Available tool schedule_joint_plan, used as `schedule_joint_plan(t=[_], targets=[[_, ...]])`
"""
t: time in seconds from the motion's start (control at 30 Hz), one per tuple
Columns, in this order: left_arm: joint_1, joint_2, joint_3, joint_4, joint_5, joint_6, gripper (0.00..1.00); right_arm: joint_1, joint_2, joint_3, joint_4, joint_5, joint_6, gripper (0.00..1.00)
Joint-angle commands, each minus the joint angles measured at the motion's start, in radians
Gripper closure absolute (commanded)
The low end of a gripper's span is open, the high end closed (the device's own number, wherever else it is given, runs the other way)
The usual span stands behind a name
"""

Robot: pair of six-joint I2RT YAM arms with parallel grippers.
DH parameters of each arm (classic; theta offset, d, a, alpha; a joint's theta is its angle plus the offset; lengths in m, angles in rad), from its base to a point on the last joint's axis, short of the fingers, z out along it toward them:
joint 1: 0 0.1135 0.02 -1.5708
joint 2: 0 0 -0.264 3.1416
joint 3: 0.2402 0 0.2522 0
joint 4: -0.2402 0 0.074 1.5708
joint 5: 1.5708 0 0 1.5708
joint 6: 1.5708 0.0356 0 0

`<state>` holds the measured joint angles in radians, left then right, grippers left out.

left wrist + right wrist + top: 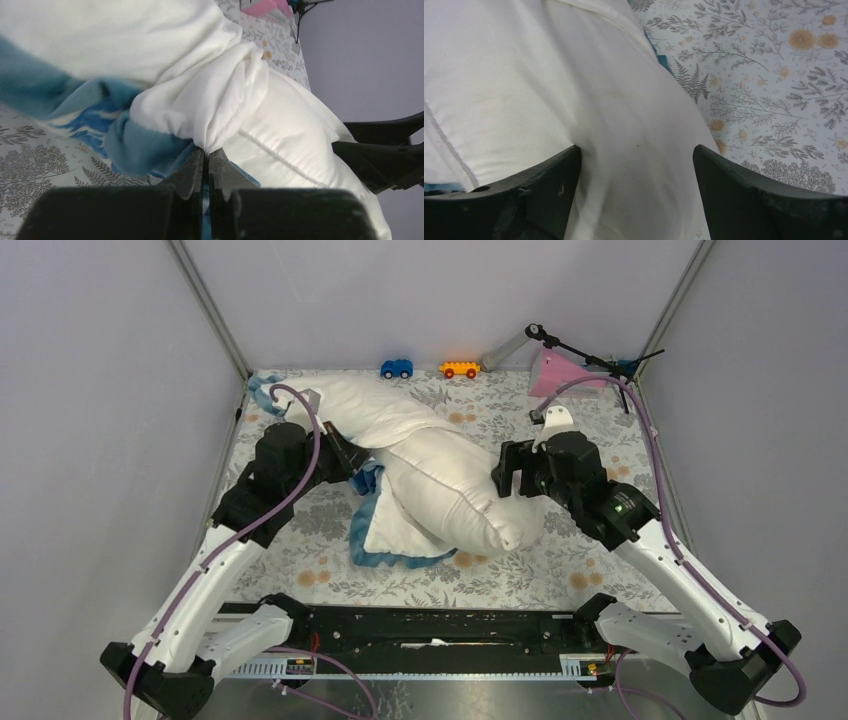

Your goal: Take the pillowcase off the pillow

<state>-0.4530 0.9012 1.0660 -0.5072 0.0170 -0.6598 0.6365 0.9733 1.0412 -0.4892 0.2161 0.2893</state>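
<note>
The plump cream-white pillow [450,490] lies slantwise at the table's middle. The pillowcase [395,540] is bunched round its far left end, white face out. A flat blue-edged flap lies under the pillow's near side, and a blue bit shows at the far left corner. My left gripper [358,462] is at the pillow's left side. In the left wrist view it [206,152] is shut on a bunched white fold of the pillowcase [200,100], with the seamed pillow [300,145] to the right. My right gripper [500,478] is open, its jaws [636,160] spread wide against the pillow [549,75].
The grey-and-orange floral table cloth [600,430] covers the table. A blue toy car [397,368] and an orange toy car [459,369] stand at the back edge. A pink object [555,370] and a black stand [570,345] are at the back right. Grey walls close in both sides.
</note>
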Motion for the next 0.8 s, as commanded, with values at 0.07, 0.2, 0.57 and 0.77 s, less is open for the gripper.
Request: schedule_joint_plan(t=[0.07, 0.2, 0.57, 0.77], targets=[[0.013, 0.069, 0.049, 0.105, 0.192, 0.062, 1.0, -0.013, 0.04, 0.148, -0.051, -0.237, -0.069, 0.01], [0.013, 0.062, 0.055, 0.097, 0.187, 0.069, 1.0, 0.033, 0.151, 0.27, -0.121, -0.308, -0.069, 0.0], [0.013, 0.043, 0.074, 0.064, 0.166, 0.077, 1.0, 0.387, 0.409, 0.415, -0.214, 0.111, -0.177, 0.01], [0.013, 0.05, 0.062, 0.066, 0.128, 0.08, 1.0, 0.388, 0.464, 0.37, -0.242, 0.178, -0.182, 0.0]])
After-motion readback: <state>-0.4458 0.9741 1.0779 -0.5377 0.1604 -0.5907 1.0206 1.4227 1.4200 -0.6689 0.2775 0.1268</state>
